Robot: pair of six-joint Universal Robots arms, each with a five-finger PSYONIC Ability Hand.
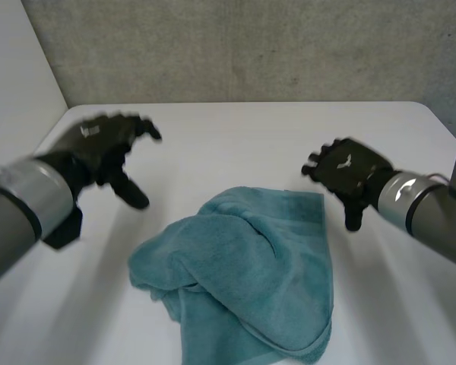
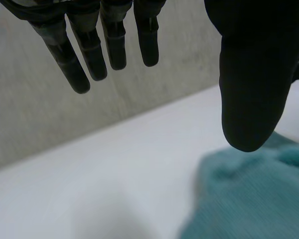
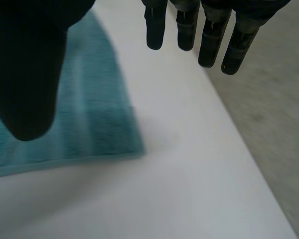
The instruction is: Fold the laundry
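Teal towel [image 1: 243,281] is pictured in a rumpled heap on the near middle of the white table [image 1: 235,137]. One flat, hemmed corner is laid out toward the far right, while the rest is bunched into thick rolls toward the near left. No fold is judged to have been made yet.

The left hand [image 1: 106,144] is held above the table to the far left of the towel, well apart from it. Its fingers [image 2: 65,59] are extended and its thumb [image 2: 246,99] is set wide, with nothing grasped. The right hand [image 1: 348,169] is poised just beside the towel's far right corner, likewise released and empty, its fingers [image 3: 157,30] straight. The towel's hemmed edge is seen beneath its thumb [image 3: 25,74].

Trouble is most likely to be met on the left side, where no clean corner is exposed. If a roll is pinched there instead of a single edge, several layers could be lifted together and the heap carried up as a lump rather than spread flat. Should the flat right corner be pulled before the left side is secured, the towel could be twisted or dragged across the table, possibly toward the near edge, where it might slide off.
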